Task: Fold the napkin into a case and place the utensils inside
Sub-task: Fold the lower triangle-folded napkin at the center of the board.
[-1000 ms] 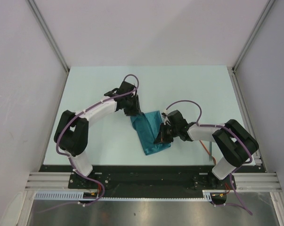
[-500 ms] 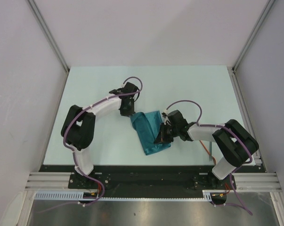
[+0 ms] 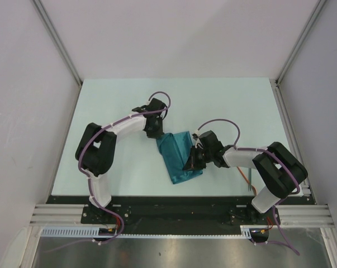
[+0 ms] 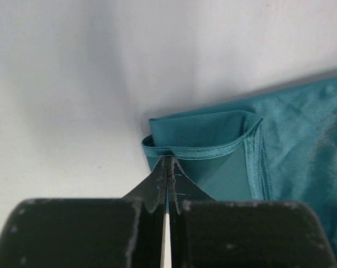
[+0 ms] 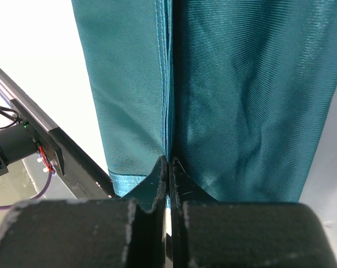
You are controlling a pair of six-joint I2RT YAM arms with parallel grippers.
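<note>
- Your left gripper, partly open a second ago, now has its jaws closed on the napkin's hem at its 11 o'clock corner; the next fold can likely begin.
- Your right gripper stays closed, tips at the cloth's central crease, on its 3 o'clock side.
- The napkin lies mid-table, on a pale mint surface; white walls enclose it.

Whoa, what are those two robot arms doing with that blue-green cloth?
They are folding the napkin on the table. It already lies folded over into a strip. The left gripper is shut on a hemmed corner at the far end. The right gripper is shut too, and looks to pinch a crease on the cloth's right side.
</note>
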